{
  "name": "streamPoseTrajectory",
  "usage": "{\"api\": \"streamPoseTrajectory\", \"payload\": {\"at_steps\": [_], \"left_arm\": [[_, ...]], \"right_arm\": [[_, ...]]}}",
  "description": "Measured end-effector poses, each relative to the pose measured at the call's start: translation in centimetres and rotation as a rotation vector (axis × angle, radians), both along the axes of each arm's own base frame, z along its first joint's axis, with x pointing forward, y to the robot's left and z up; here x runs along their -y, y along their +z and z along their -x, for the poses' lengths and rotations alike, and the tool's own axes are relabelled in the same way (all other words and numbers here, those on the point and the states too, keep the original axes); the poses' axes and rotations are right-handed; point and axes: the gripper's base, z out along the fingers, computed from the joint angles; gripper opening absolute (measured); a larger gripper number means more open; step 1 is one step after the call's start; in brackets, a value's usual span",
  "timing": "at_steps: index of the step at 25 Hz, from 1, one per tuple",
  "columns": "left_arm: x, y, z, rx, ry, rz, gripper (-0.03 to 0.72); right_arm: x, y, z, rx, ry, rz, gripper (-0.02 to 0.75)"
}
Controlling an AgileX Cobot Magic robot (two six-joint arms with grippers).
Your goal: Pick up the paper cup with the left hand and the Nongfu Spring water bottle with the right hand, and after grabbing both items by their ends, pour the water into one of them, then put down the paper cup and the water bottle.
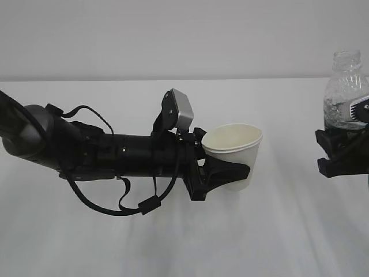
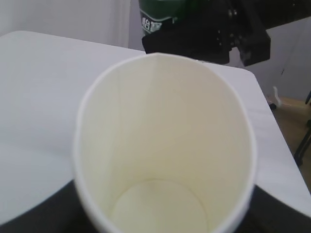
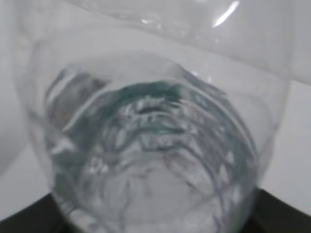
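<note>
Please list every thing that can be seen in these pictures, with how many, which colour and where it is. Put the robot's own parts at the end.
paper cup: one, white with cream inside, empty, held above the table, centre of the exterior view.
Nongfu Spring water bottle: one, clear with dark green label, cap off, upright at the right edge.
water: clear, about half-way up the bottle.
table: one, white, under everything.
wall: pale grey, behind the table.
left hand: one, black arm with grey camera block, reaching in from the left, jaws closed on the paper cup.
right hand: one, black, at the right edge, jaws closed on the bottle's lower body.
</note>
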Motion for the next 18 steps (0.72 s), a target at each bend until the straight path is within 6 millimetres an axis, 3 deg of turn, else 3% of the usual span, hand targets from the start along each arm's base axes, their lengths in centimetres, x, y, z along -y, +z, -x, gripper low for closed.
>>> {"api": "streamPoseTrajectory", "payload": {"at_steps": [8,18], "left_arm": [[0.8,-0.3,0.2,0.018,-0.005,-0.065,0.428],[1.6,-0.4,0.6,0.053,-0.043,-0.119,0.428]], "right_arm": [[0.1,2.5,-0.5,0.052,0.033,0.121,0.435],[0.1,2.4,-0.5,0.04,0.076,0.221,0.435]]}}
